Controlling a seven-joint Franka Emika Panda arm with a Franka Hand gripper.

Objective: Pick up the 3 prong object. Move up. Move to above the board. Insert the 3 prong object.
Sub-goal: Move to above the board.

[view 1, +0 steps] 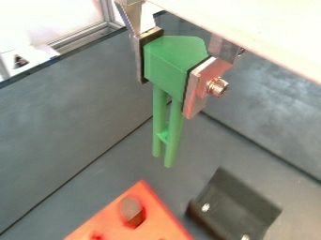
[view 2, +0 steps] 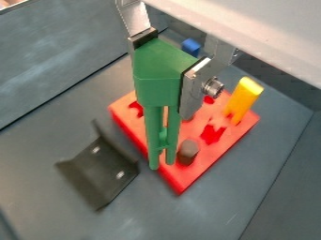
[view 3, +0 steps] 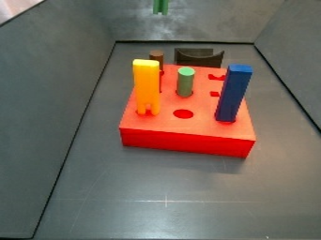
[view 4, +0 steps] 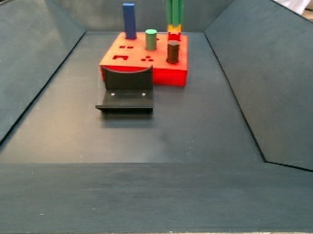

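My gripper [view 1: 175, 64] is shut on the wide head of the 3 prong object [view 1: 166, 122], a bright-green bar whose prongs hang straight down. In a wrist view the gripper [view 2: 171, 64] holds the bar [view 2: 157, 112] above the near edge of the red board [view 2: 128, 114]. In a side view only the prong tips [view 3: 160, 6] show, high above the board's [view 3: 189, 137] far side. In a side view the bar [view 4: 175, 13] hangs over the board [view 4: 120, 66]. The gripper itself is out of both side views.
On the board stand a yellow block [view 3: 145, 82], a short green cylinder [view 3: 185, 81], a blue block [view 3: 232, 92] and a small dark block [view 3: 156, 58]. The fixture [view 3: 197, 56] [view 4: 126, 91] stands on the floor beside the board. Grey walls enclose the floor.
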